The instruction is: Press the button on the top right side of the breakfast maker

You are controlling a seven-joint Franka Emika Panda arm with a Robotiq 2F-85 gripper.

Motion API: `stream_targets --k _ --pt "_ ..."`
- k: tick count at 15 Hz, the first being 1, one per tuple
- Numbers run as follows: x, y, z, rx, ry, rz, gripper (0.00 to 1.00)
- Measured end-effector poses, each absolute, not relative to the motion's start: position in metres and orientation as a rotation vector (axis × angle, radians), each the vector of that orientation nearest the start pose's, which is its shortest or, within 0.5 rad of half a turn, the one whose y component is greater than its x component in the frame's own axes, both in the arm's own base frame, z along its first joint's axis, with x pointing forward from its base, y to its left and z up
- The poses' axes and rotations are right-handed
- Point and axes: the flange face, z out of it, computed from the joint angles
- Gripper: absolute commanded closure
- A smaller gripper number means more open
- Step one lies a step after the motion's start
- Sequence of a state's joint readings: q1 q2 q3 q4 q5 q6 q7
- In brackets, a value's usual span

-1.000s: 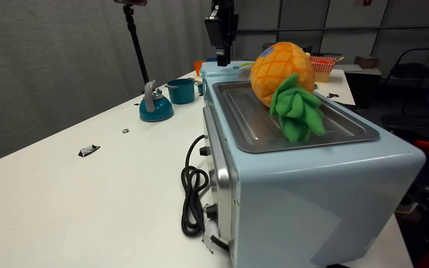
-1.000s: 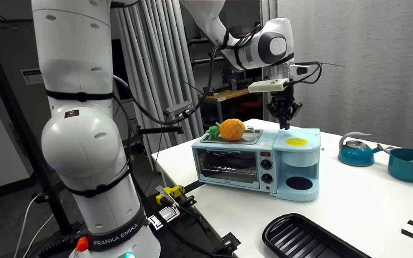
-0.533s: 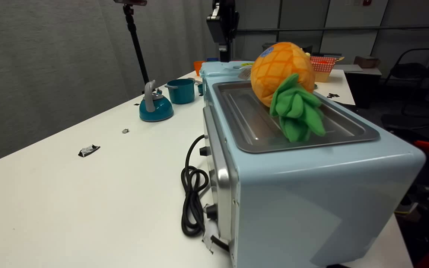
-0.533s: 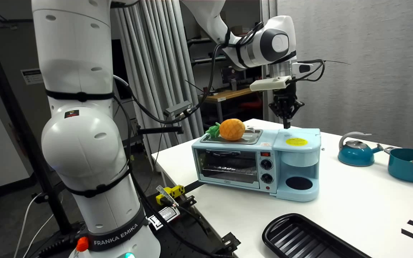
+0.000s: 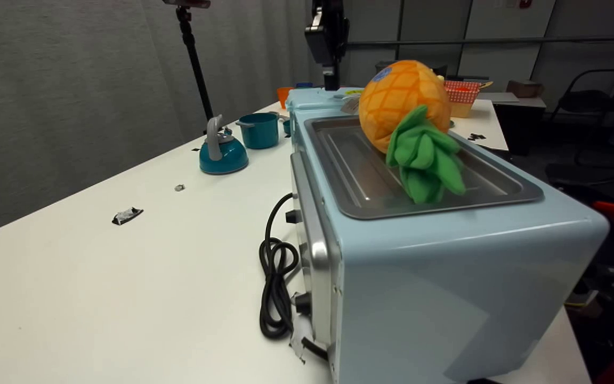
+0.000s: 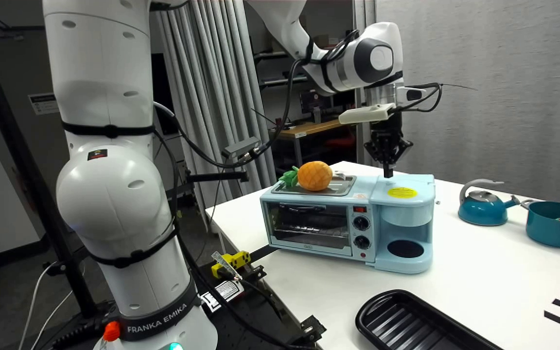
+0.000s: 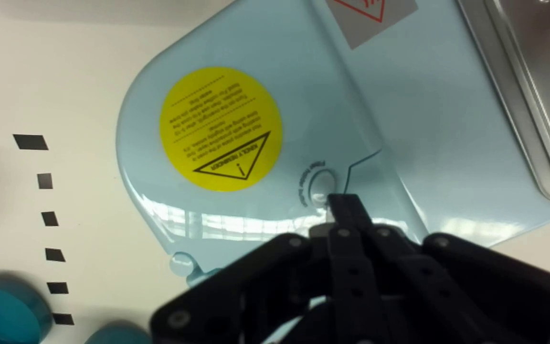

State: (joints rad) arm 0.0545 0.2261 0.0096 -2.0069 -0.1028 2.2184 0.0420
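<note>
The breakfast maker is a pale-blue boxy appliance on the white table, seen in both exterior views (image 5: 445,298) (image 6: 406,214). Its top fills much of the wrist view (image 7: 275,48). A round button (image 7: 322,184) with curved lettering lies on that top, near a yellow sticker (image 7: 221,129). My gripper (image 7: 344,196) is shut and empty, fingertips together, pointing down. In the wrist view the tips overlap the button's lower right edge. In both exterior views the gripper (image 5: 331,85) (image 6: 388,174) hangs at the rear of the top's end section; I cannot tell whether it touches.
A plush pineapple (image 5: 405,106) lies on the metal tray (image 5: 355,176) set in the appliance's top. A coiled black cord (image 5: 275,288) lies behind it. A teal kettle (image 6: 483,209), a teal pot (image 6: 554,226) and a black grill pan (image 6: 421,325) stand on the table.
My gripper has shifted slightly to the right in both exterior views. It first rose a little, then came down slightly. The breakfast maker and other objects have not moved.
</note>
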Motion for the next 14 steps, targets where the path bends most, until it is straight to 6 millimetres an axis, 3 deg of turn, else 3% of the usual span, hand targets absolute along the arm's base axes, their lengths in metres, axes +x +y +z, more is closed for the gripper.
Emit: stream_targets --k 6,14 --pt "0.589 0.017 0.34 -3.247 -0.119 0.031 1.0" --pt "0.588 0.021 0.338 -3.245 -0.129 0.035 1.0"
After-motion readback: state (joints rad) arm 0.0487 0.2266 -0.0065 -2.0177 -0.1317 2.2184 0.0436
